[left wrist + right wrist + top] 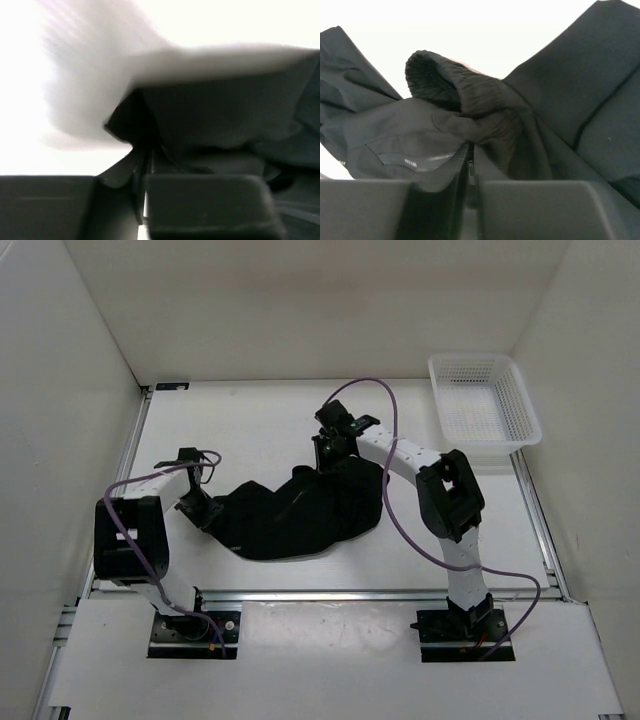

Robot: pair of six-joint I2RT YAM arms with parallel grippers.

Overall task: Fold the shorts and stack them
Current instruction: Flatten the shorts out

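The shorts [300,515] lie bunched mid-surface: soft, light, limp, likely to sag between grips. Left jaws pinch their left edge, right jaws the ribbed waistband [470,95], the firmest hold

Bright, even light; left wrist view blurred, overexposed.

The shorts [300,520] are matt black cloth; the basket [482,405], white latticed plastic.
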